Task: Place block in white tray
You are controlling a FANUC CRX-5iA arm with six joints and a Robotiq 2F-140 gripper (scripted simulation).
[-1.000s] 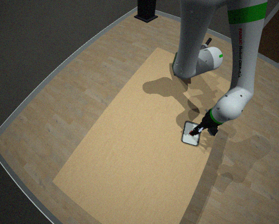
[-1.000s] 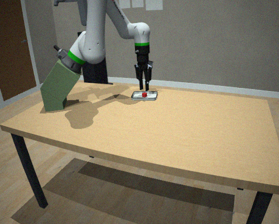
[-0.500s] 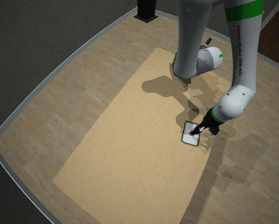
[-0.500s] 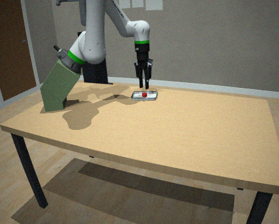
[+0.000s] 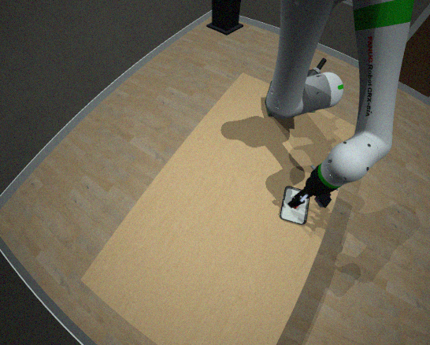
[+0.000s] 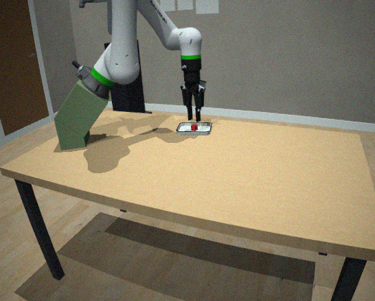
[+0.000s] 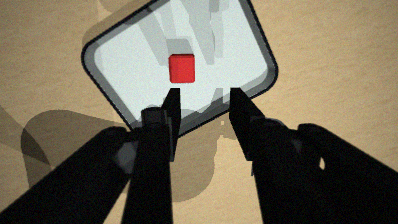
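Note:
A small red block (image 7: 181, 68) rests on the floor of the white tray, near its middle. It also shows in the exterior view (image 6: 194, 127), inside the tray (image 6: 194, 131) on the table. My gripper (image 7: 205, 103) hangs above the tray, clear of the block, with its two black fingers apart and nothing between them. In the exterior view the gripper (image 6: 193, 119) points straight down with its fingertips just above the tray. In the top view the gripper (image 5: 296, 202) partly hides the tray (image 5: 294, 210).
A green wedge-shaped base (image 6: 78, 117) stands at the table's back left, with the arm rising from it. The arm's shadow falls across the table beside the tray. A dark post (image 5: 226, 15) stands on the floor beyond the table.

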